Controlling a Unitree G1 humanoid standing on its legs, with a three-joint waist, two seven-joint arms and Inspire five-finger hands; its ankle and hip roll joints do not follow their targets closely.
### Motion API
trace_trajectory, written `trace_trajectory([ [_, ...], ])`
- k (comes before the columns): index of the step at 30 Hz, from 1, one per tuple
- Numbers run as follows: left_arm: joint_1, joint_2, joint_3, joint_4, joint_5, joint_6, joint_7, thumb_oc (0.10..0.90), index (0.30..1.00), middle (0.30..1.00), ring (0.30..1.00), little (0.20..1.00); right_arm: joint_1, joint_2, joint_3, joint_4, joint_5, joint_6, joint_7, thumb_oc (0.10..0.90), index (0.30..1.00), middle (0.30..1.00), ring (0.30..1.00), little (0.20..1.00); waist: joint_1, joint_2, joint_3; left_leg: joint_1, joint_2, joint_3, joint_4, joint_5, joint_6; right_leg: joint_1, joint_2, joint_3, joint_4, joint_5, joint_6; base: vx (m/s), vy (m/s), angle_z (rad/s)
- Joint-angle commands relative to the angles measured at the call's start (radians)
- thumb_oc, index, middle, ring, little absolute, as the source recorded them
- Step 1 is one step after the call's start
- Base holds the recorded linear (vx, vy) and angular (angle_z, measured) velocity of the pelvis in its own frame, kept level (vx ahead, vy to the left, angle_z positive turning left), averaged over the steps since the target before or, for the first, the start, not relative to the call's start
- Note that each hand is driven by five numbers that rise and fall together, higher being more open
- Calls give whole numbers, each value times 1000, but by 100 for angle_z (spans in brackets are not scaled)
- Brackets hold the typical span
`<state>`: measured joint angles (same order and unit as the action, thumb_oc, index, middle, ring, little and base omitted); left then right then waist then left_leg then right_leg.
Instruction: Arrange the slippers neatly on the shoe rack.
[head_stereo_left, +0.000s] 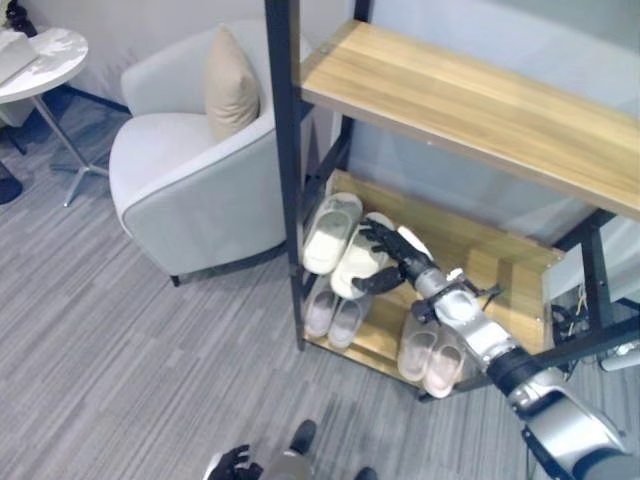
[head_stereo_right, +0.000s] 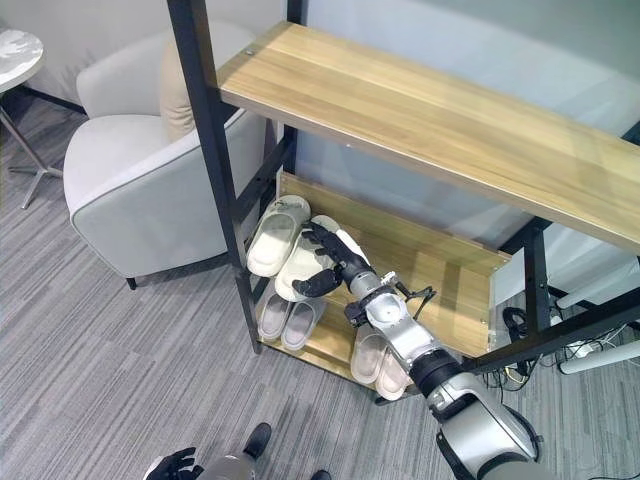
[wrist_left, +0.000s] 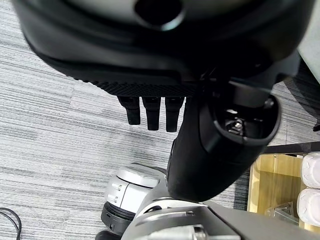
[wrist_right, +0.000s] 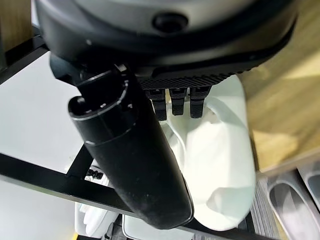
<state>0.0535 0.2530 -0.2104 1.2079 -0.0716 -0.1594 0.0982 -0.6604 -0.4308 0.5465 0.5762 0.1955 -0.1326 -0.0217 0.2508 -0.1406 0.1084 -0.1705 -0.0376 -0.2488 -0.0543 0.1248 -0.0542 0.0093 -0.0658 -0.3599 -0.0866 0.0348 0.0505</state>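
Two cream slippers lie side by side on the shoe rack's middle shelf (head_stereo_left: 480, 250). The left slipper (head_stereo_left: 330, 232) lies free. My right hand (head_stereo_left: 390, 248) reaches in under the top shelf and is open on the right slipper (head_stereo_left: 358, 265), fingers over its top and thumb against its near side. In the right wrist view the fingers (wrist_right: 172, 105) rest on that white slipper (wrist_right: 220, 165). My left hand (head_stereo_left: 232, 465) hangs low by the floor with relaxed fingers and holds nothing.
On the bottom shelf sit a grey pair of slippers (head_stereo_left: 335, 315) and a pinkish pair (head_stereo_left: 432, 355). The rack's black post (head_stereo_left: 288, 170) stands just left of the slippers. A pale armchair (head_stereo_left: 190, 170) with a cushion (head_stereo_left: 230, 90) is on the left, and a round table (head_stereo_left: 40, 60) at far left.
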Motion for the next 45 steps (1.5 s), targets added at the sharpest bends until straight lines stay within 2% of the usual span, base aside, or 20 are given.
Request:
trace_trajectory([
  [1, 17, -48, -88, 72, 16, -12, -22, 800, 900, 900, 900, 900, -141, -11, -11, 23, -24, -94, -59, 800, 900, 900, 900, 900, 14, 5, -37, 88, 31, 77, -33, -87, -17, -7, -25, 37, 11, -35, 58, 0, 0, 0],
  [10, 18, -53, -85, 78, 7, -11, -19, 800, 900, 900, 900, 900, -149, -16, -16, 32, -22, -92, -62, 800, 900, 900, 900, 900, 4, 19, -44, 99, 31, 85, -33, -90, -17, 0, -23, 44, 10, -36, 57, 0, 0, 0],
  [16, 24, -59, -76, 81, 8, -8, -23, 800, 900, 900, 900, 900, -115, -42, -12, -35, -21, -97, -44, 800, 900, 900, 900, 900, -5, 25, -50, 101, 34, 88, -33, -90, -18, 3, -22, 47, 9, -37, 56, 0, -2, -1],
  [25, 18, -68, -64, 87, 11, -5, -28, 800, 900, 900, 900, 900, -45, -70, -41, -198, 53, -117, -9, 800, 900, 900, 900, 900, -28, 34, -54, 104, 38, 97, -33, -91, -22, 1, -19, 56, 9, -38, 56, -4, -10, -4],
  [35, 11, -73, -5, 94, 16, 1, -37, 800, 900, 900, 900, 900, 227, -149, -176, -518, 148, -137, 77, 800, 900, 900, 900, 900, -77, 59, -77, 122, 46, 113, -33, -92, -26, 13, -20, 65, 15, -42, 54, -6, -18, -3],
  [40, 10, -82, 30, 95, 24, 4, -56, 800, 900, 900, 900, 900, 462, -193, -286, -659, 128, -134, 127, 800, 900, 900, 900, 900, -125, 81, -88, 132, 50, 127, -33, -89, -29, 17, -20, 74, 22, -45, 53, -21, -40, -8],
  [45, 12, -90, 32, 94, 36, 3, -69, 800, 900, 900, 900, 900, 614, -209, -325, -679, 67, -123, 156, 800, 900, 900, 900, 900, -155, 97, -95, 141, 54, 143, -33, -87, -29, 20, -18, 89, 26, -48, 51, -28, -37, -11],
])
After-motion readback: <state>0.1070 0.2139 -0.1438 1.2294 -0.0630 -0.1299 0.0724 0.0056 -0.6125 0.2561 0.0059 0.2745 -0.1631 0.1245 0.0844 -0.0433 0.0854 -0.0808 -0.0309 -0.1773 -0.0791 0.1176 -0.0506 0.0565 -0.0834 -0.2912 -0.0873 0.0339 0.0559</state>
